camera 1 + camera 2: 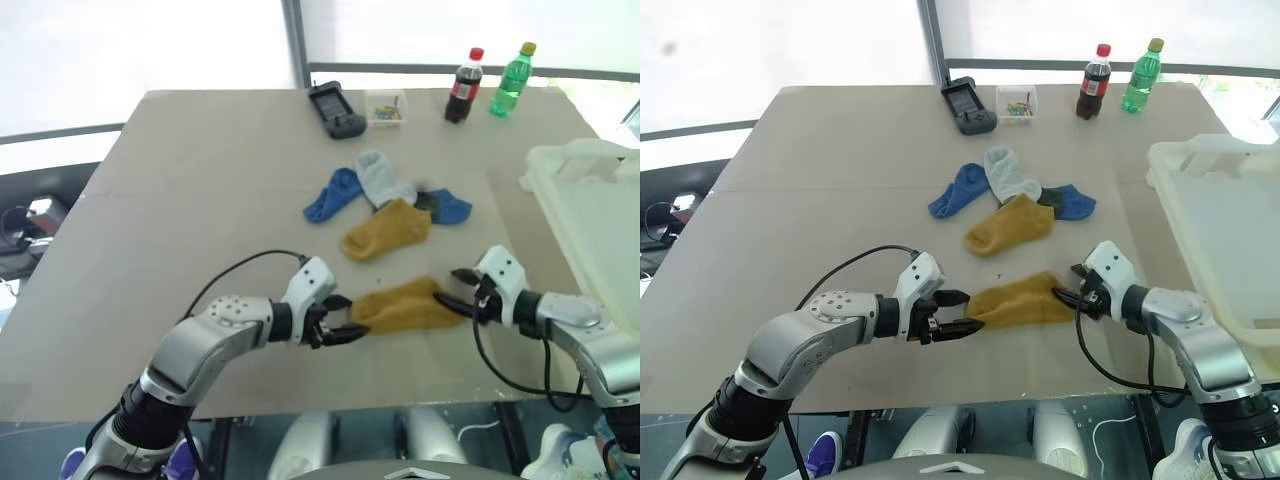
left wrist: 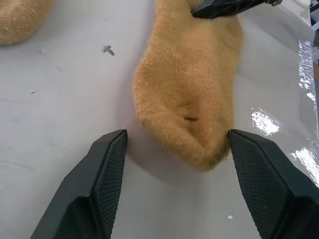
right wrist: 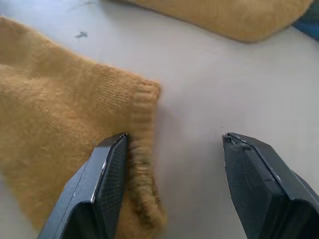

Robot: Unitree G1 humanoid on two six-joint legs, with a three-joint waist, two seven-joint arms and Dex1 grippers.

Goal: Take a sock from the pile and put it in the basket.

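While a yellow sock (image 1: pixel 405 306) lies flat on the table (image 1: pixel 200 200), the left gripper (image 1: pixel 348 318) and right gripper (image 1: pixel 458 293) sit wide at its two ends. The pile (image 1: pixel 385 205) is just behind it, and the basket (image 1: pixel 590 215) stands on the right.

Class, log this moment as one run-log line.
left gripper: open at mustard sock toe | right gripper: open at its cuff | basket: no sock seen

There were 2 mustard socks (image 1: pixel 1022 299), 2 blue socks (image 1: pixel 958 191), 1 grey sock (image 1: pixel 1012 175), 2 bottles (image 1: pixel 1092 84) and 1 basket (image 1: pixel 1230 240).
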